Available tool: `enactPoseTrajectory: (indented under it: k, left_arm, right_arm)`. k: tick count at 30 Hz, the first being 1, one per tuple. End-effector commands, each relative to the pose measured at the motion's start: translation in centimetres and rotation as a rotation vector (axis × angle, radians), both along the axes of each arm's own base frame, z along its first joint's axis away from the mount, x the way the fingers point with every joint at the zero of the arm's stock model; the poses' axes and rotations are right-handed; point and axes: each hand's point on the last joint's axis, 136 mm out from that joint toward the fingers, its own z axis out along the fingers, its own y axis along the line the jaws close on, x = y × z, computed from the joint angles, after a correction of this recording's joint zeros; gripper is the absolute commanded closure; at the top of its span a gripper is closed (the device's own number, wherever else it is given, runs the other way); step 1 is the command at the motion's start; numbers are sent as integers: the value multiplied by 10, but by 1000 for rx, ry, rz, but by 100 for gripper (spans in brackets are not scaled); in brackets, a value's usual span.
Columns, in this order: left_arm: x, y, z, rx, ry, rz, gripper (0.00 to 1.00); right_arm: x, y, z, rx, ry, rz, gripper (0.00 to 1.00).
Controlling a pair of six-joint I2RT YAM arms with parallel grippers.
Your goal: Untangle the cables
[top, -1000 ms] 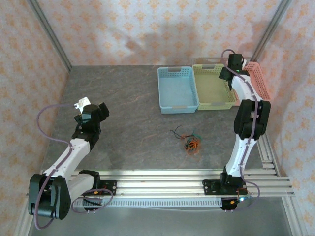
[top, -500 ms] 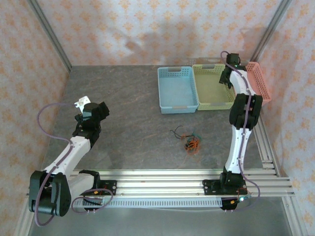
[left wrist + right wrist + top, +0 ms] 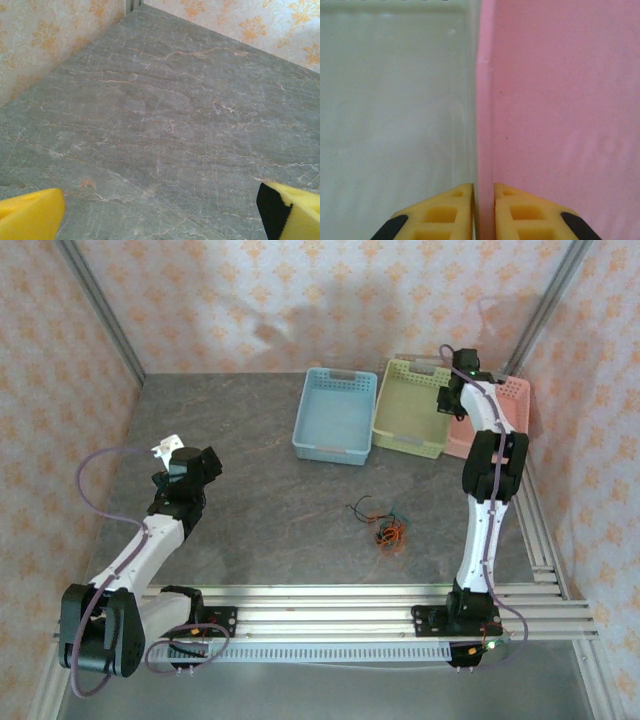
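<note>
Grey stone table (image 3: 250,440), flowery walls around. Green basket (image 3: 402,412) at the back. Left gripper (image 3: 160,200) far to its left, fingers wide open, holding nothing. Right gripper (image 3: 483,200) pinched tight on the pink basket's left wall. Cables (image 3: 385,525) tangled on the table, in front of the green basket.

Stone table (image 3: 250,440): cables (image 3: 386,527) (tangled), baskets (image 3: 410,415)
</note>
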Motion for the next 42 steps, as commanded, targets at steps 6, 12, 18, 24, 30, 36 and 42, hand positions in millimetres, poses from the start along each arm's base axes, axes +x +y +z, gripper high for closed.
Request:
enactPoseTrajectory:
  k: [6,12,18,24,30,36,42]
  left_arm:
    - [-1,9,7,6,-4,47,0]
    - [-1,8,6,3,-4,46,0]
    - [-1,8,6,1,-5,43,0]
    - [0,7,6,1,-2,41,0]
    - [0,7,5,2,0,39,0]
    - [0,7,5,0,1,38,0]
    - [0,7,5,0,1,36,0]
  right_arm:
    - [-7,50,2,16,31,58,87]
    - [-7,77,0,23,30,86,88]
    - [-3,103,-5,25,31,130,88]
    - [3,123,-7,28,28,165,88]
    - [8,140,-9,33,27,198,88]
    - [11,161,-9,25,22,245,88]
    - [13,171,-12,37,21,269,88]
